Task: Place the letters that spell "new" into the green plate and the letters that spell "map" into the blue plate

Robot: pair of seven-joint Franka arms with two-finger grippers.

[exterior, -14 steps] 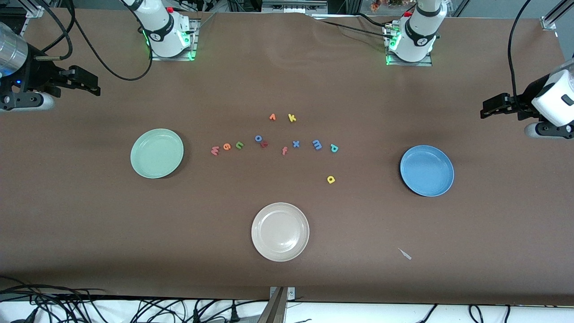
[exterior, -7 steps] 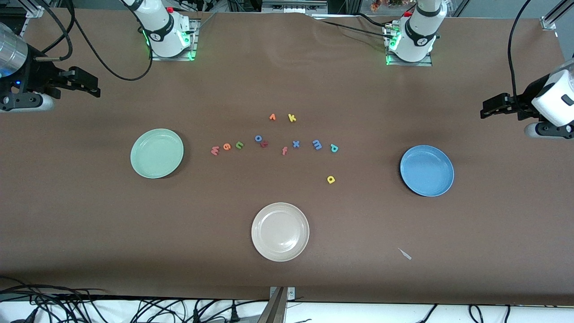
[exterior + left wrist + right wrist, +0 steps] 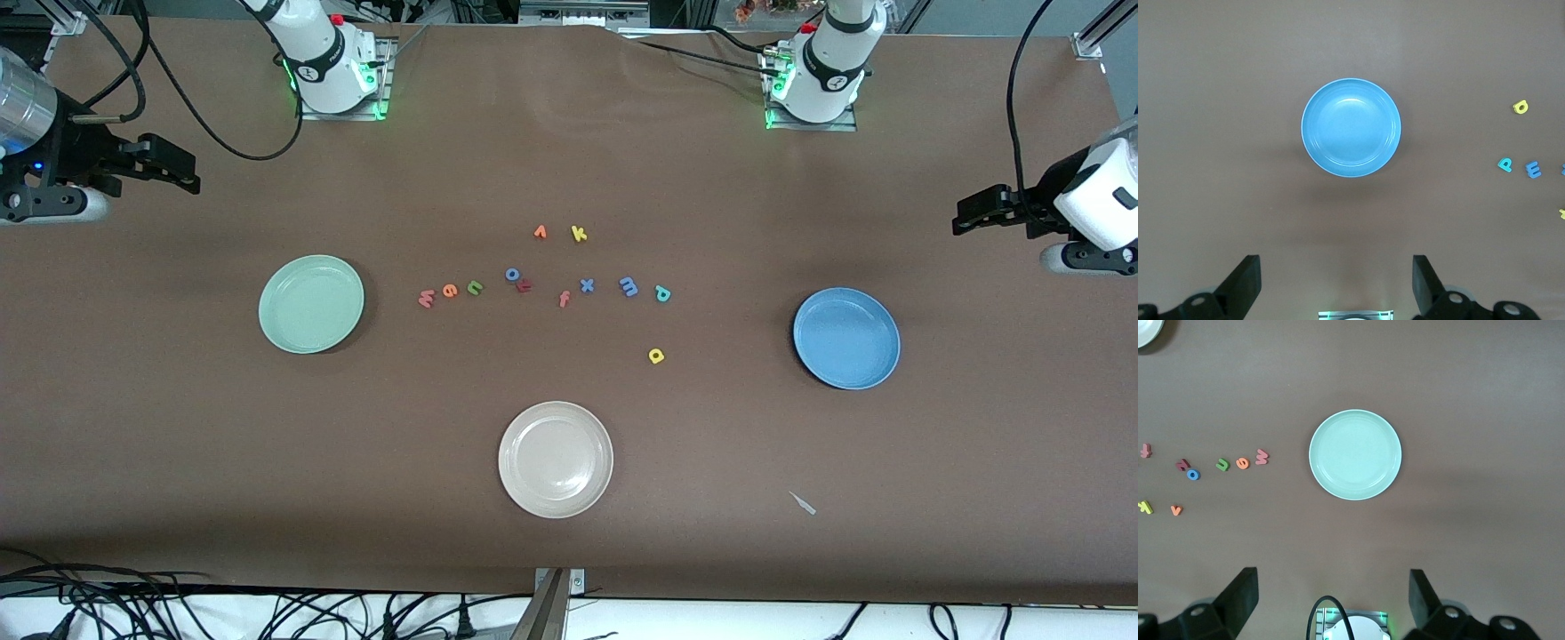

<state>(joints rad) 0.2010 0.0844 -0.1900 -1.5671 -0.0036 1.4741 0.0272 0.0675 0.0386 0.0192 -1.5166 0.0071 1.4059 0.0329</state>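
The brown table [image 3: 178, 427] is the biggest thing here, and it holds everything else. Both arms wait high up at the ends of the table. The left gripper [image 3: 965, 218] hangs over the table's left-arm end with its fingers [image 3: 1245, 283] spread wide and nothing in them. The right gripper [image 3: 182, 173] hangs over the right-arm end the same way — fingers [image 3: 1238, 597] wide apart, holding nothing.

Next come three plates. The green plate [image 3: 311, 304] sits toward the right arm's end. The blue plate [image 3: 846, 338] sits toward the left arm's end. The cream plate [image 3: 556, 459] is between them, nearest to the front camera. No plate has a letter in it.

The little letters lie in the middle of the table. The pink w [image 3: 426, 299], orange e [image 3: 450, 289] and green n [image 3: 475, 286] sit in a short row near the green plate. The blue m [image 3: 629, 286] and teal p [image 3: 662, 293] sit side by side, nearer the blue plate. The yellow a [image 3: 656, 356] lies alone, nearer to the front camera than those two. Between the two groups are the blue o [image 3: 513, 274], a dark red letter [image 3: 524, 285], the pink f [image 3: 564, 299] and the blue x [image 3: 587, 285]. The yellow k [image 3: 579, 234] and a small orange letter [image 3: 540, 232] lie farthest from the front camera.
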